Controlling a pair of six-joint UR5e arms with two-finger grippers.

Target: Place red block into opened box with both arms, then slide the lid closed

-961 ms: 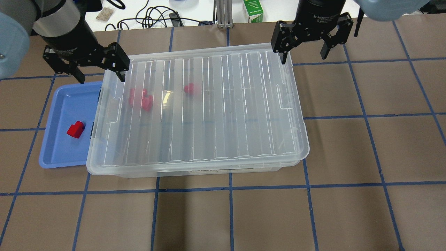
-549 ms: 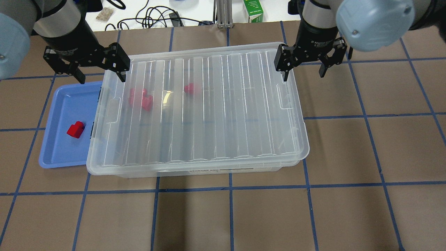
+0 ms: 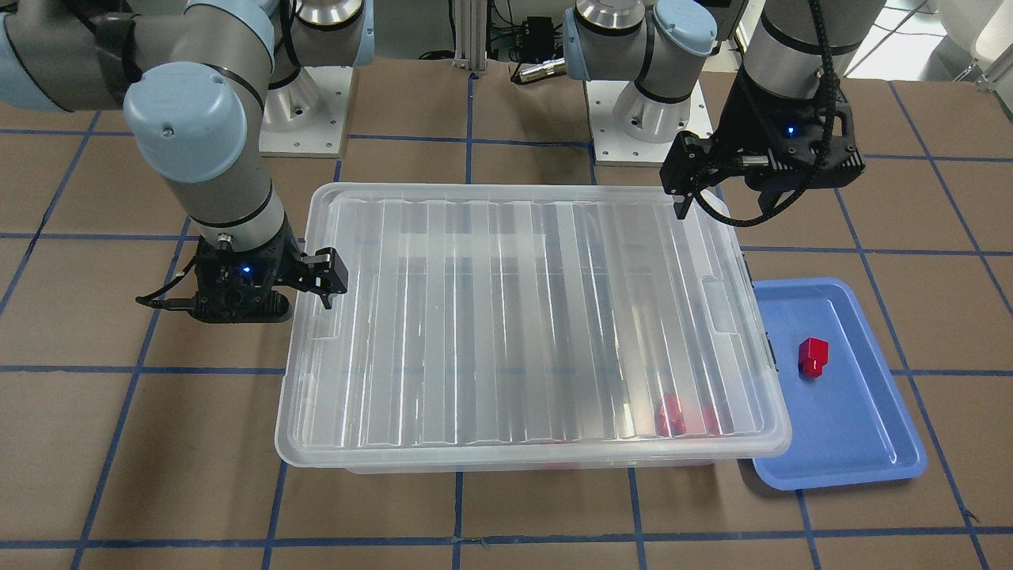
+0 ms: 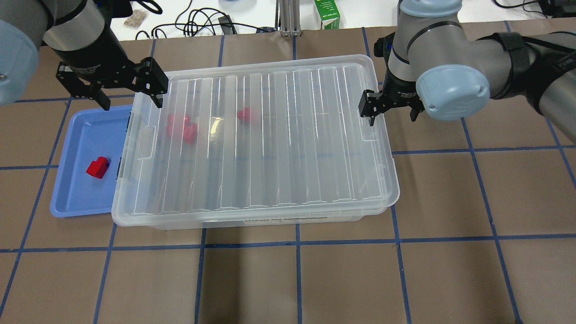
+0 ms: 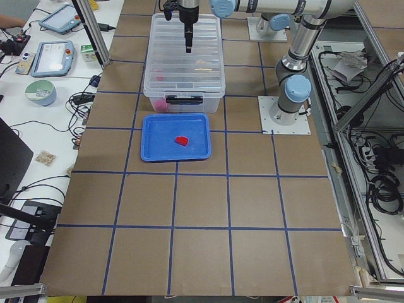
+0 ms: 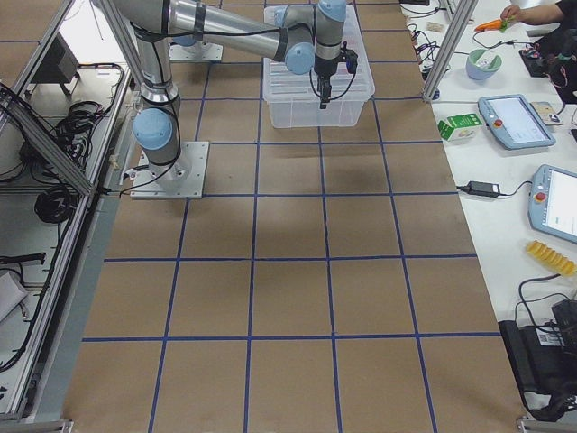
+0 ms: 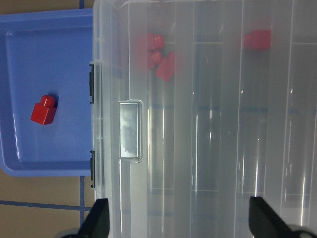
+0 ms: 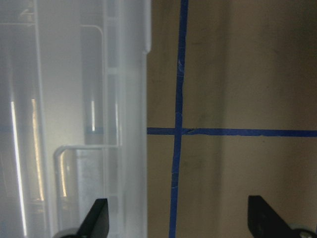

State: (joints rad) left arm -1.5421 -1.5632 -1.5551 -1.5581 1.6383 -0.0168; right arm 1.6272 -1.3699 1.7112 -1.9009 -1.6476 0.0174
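lid [image 4: 270,135]: lies over the box [image 4: 252,221]
left pincer [image 4: 130,102]: spread, above the lid's tray-side end
right pincer [image 4: 391,119]: spread, straddling the opposite edge
red block [image 4: 98,167]: in blue tray [image 4: 76,198]

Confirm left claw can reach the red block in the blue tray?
Probably yes: red block lies uncovered in the blue tray, clear of the lid; open left claw hovers nearby.

Shallow blue tray [image 4: 76,193] on a brown surface [image 4: 288,283] gridded with blue tape lines [image 4: 450,237], green carton [image 4: 327,13] upright beside an aluminium post [image 4: 286,18] at the far edge, black cables [image 4: 198,20] coiled nearby, two tablet-like pendants [image 6: 514,120] well apart from the tray.
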